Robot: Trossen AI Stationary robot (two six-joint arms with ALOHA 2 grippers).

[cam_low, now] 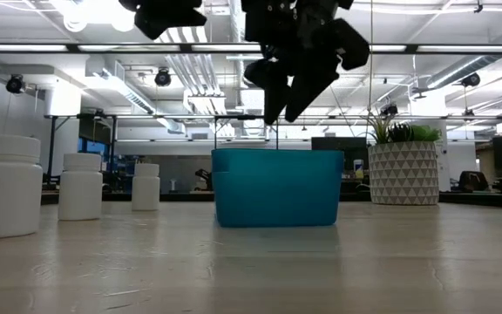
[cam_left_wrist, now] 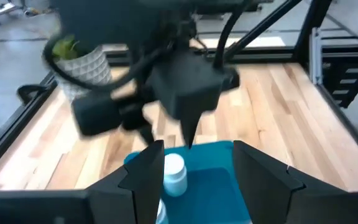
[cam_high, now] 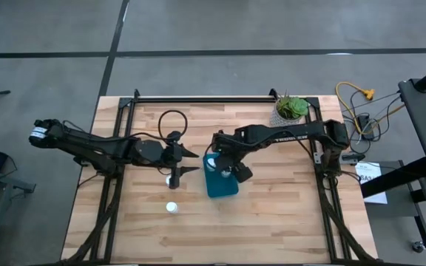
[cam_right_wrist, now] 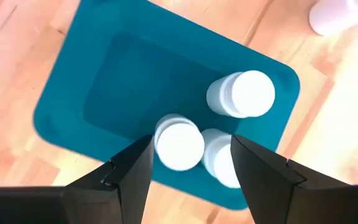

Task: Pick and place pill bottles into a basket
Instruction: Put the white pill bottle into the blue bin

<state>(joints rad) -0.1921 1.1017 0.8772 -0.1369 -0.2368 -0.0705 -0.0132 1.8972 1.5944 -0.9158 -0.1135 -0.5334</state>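
The teal basket (cam_high: 222, 185) stands mid-table on the wood. Three white pill bottles stand upright inside it: one (cam_right_wrist: 241, 93) by a corner, two (cam_right_wrist: 179, 142) (cam_right_wrist: 219, 160) side by side. My right gripper (cam_right_wrist: 191, 142) hangs open above them, pointing steeply down and clear of the basket's rim (cam_low: 277, 153). My left gripper (cam_left_wrist: 197, 149) hovers open beside the basket's left side, aimed at it, holding nothing. Three more bottles (cam_low: 4, 185) (cam_low: 81, 186) (cam_low: 145, 186) stand on the table.
A white patterned pot with a green plant (cam_high: 291, 111) stands at the far right corner. Two loose bottles (cam_high: 171, 207) (cam_high: 171, 179) show left of the basket, one close under my left arm. Bare wood lies toward the near edge and on the right.
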